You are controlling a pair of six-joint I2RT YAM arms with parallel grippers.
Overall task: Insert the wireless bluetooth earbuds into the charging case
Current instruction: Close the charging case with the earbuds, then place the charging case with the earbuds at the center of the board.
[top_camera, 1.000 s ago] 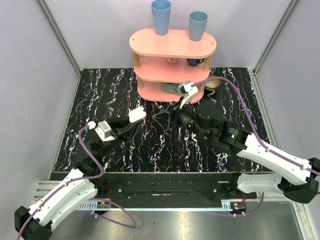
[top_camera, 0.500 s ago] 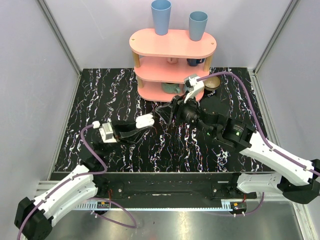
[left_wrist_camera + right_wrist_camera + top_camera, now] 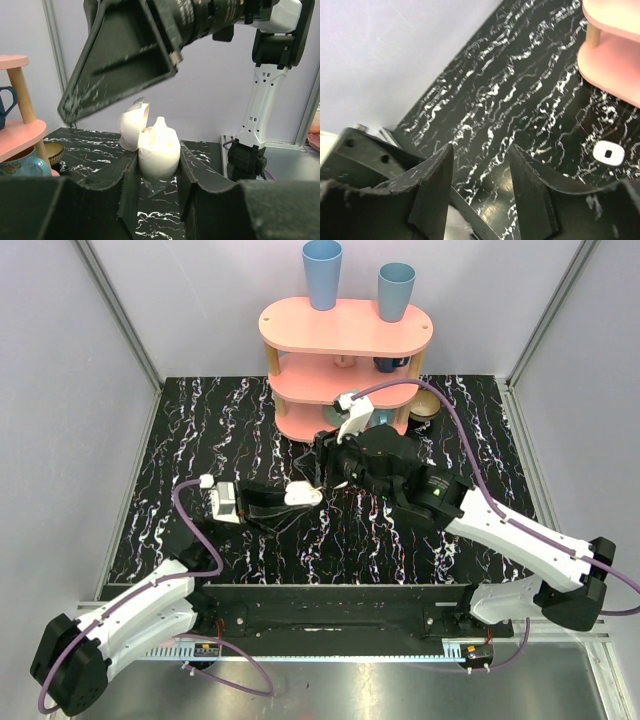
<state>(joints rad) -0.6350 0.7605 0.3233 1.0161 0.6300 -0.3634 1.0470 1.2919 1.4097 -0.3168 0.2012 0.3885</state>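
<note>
Your left gripper (image 3: 300,496) is clenched on the open charging case (image 3: 158,152), held above the table (image 3: 200,440) near its centre. Your right gripper (image 3: 480,150) hovers released at the case's 1 o'clock. Risk: a descending finger strikes the raised lid (image 3: 131,125) and twists the case in its grip or snaps it shut.

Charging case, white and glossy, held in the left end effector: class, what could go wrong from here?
1. The right end effector hangs open close above the small white glossy charging case; descending off-line, it could knock the raised lid shut.
2. The left end effector clamps only the smooth case's lower part; a downward push might make it slip or tilt.
3. A white tip stands proud, possibly an unseated earbud.
</note>
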